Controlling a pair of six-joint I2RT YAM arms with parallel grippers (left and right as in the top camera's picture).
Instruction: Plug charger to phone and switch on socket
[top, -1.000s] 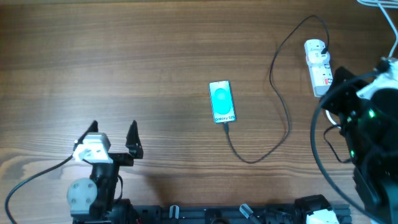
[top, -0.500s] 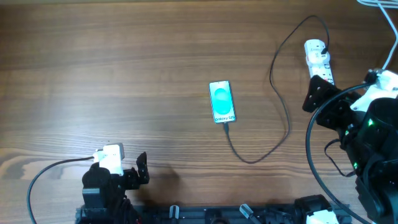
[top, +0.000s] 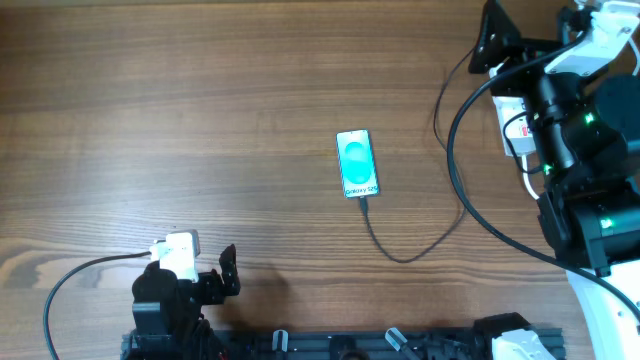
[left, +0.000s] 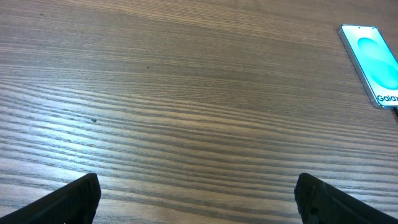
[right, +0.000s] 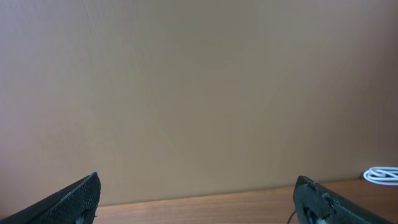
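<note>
Wood-grain tabletop fills the overhead view. The phone (top: 357, 164) lies near the middle, screen up. The charger (top: 405, 257) runs from the phone's near end in a loose loop toward the socket (top: 512, 128) at the far right, which is partly covered by the right arm (top: 570, 150). The left arm (top: 165, 295) sits folded at the near edge.

From the left wrist, the left gripper (left: 199, 193) has its fingers wide apart above the wood, with the phone at upper right.

From the right wrist, the right gripper (right: 199, 193) is likewise spread, facing a plain beige wall (right: 199, 93). A white cord (right: 380, 175) shows at right.
</note>
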